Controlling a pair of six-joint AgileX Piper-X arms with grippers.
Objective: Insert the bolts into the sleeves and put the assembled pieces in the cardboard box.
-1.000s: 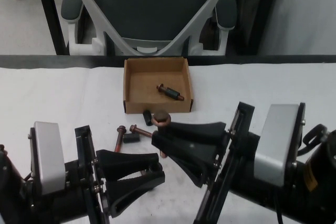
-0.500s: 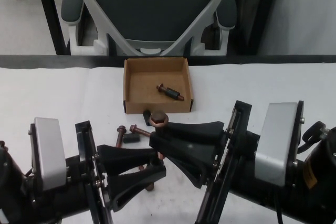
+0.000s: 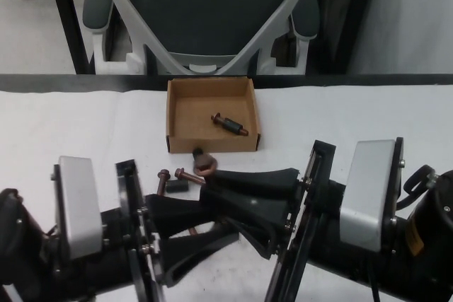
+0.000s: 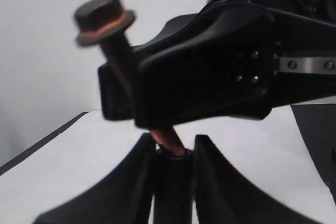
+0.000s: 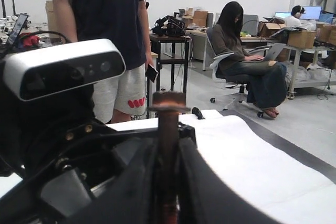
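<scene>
White cloth covers the bench (image 3: 71, 125), and a grey office chair (image 3: 205, 5) stands behind its far edge. My two arms take up the near side, both stretched forward and angled inward so that their fingers meet over the middle of the bench. Beyond them the cardboard box (image 3: 212, 143) sits open near the far edge, with one assembled piece (image 3: 228, 123) lying on its floor. Between the box and my fingers lie two loose bolts (image 3: 162, 182) and a dark spare sleeve (image 3: 177, 187), partly hidden behind my left arm.

My right gripper (image 5: 167, 174) is clamped narrow on the shank of a bolt (image 4: 116, 59). The bolt is held head up and tilted, its flanged head clear above the fingers. My left gripper (image 4: 173, 156) sits just under it, pinched on a black sleeve (image 4: 170, 190) that stands upright between the fingers. The bolt's coppery tip comes out below my right fingers and touches the sleeve's mouth. Whether the tip is inside the sleeve, I cannot tell.
</scene>
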